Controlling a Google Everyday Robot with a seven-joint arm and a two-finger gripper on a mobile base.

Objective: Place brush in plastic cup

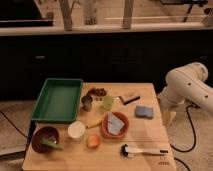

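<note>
The brush (145,150) lies flat near the counter's (148,134) front right edge, dark bristled head left, slim white handle running right. It looks light, stiff and smooth; mid-handle seems the best hold. The plastic cup (107,102), small, pale and translucent, stands well apart, behind 1 orange bowl (106,131). The gripper (170,116) hangs beside the counter's right edge; spread or pressed together, I cannot tell.

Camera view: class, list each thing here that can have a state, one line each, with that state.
brush: lying flat near the front edge of the table, outside every cup
plastic cup: upright, no brush inside
metal cup: upright
orange bowl: upright, pale cloth-like thing inside
gripper: hanging past the table's right edge, apart from the brush
</note>
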